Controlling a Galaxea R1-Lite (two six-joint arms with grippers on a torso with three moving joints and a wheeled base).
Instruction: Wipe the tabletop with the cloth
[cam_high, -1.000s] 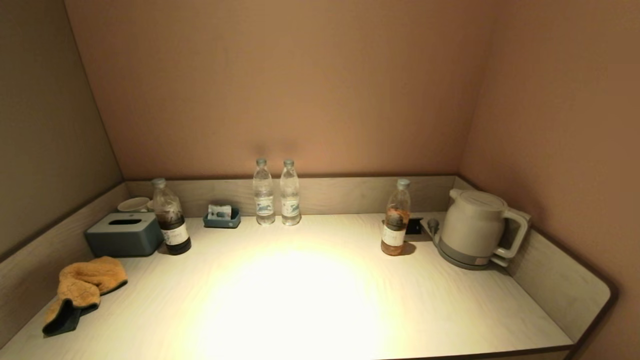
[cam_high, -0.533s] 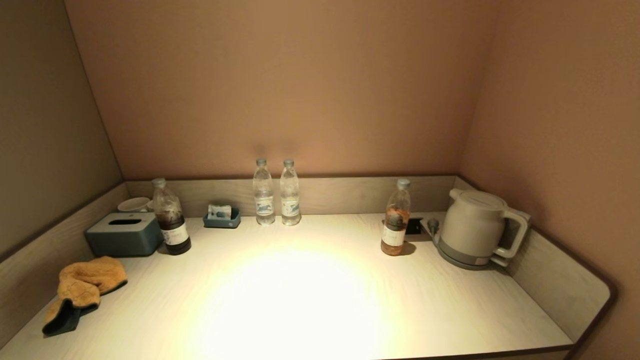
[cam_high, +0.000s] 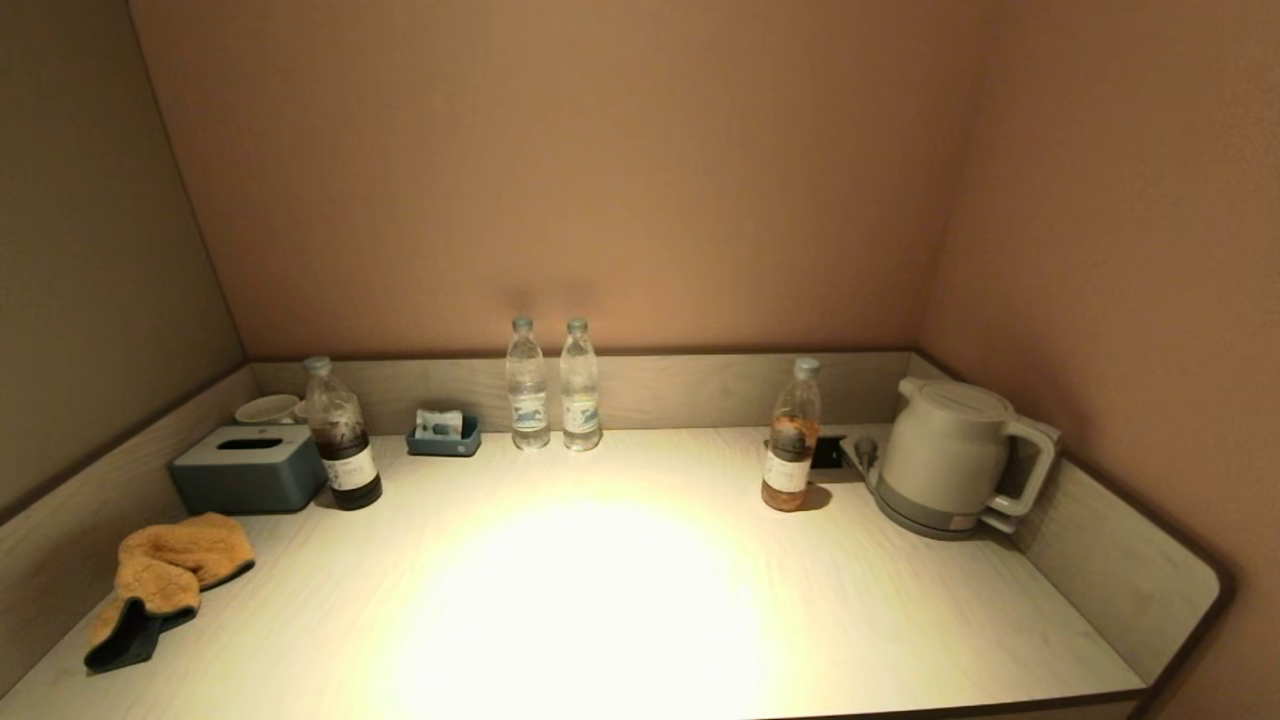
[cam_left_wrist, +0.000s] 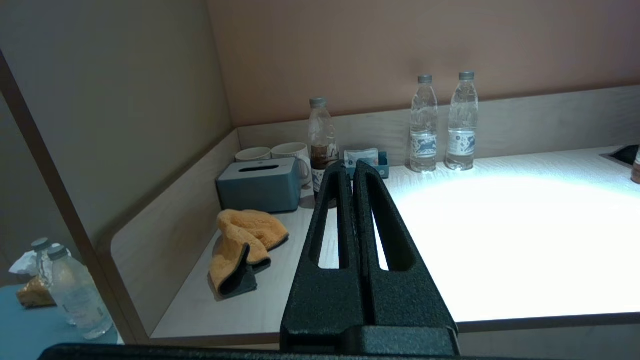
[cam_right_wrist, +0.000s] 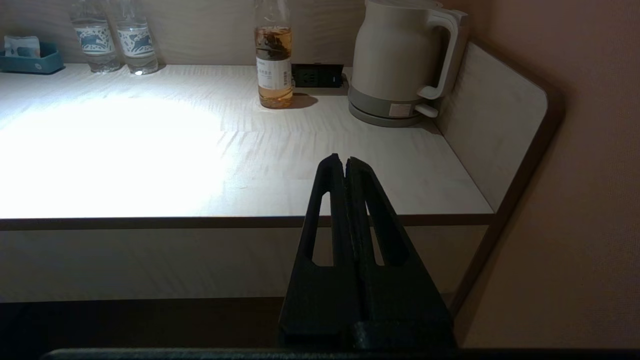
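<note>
1. Lower left of the head view: cloth (cam_high: 165, 580), orange with a dark underside, lies crumpled on the tabletop (cam_high: 620, 600) near the left side panel. Nothing touches it.
2. My left gripper (cam_left_wrist: 351, 167) shows only in the left wrist view, centre of frame. Fingers pressed together, nothing between them. It is held back at the front edge of the tabletop, apart from the cloth, which lies left of centre in that frame.
3. My right gripper (cam_right_wrist: 341, 160) shows only in the right wrist view, centre of frame. Fingers pressed together, nothing held. It hangs in front of the tabletop's front edge.
4. Neither arm appears in the head view.
5. Just behind the cloth: tissue box (cam_high: 248, 468), blue-grey; a cup (cam_high: 268, 408) stands behind it.
6. Touching or just beside the box's right side: bottle of dark liquid (cam_high: 341, 450), upright.
7. Centre of the back edge: two water bottles (cam_high: 553, 385), upright, side by side; a small blue tray (cam_high: 443, 436) to their left.
8. Right of centre: bottle of amber liquid (cam_high: 791, 440), upright. Kettle (cam_high: 950, 458) on its base near the right corner.
9. Bright pool of light on the middle of the tabletop.
</note>
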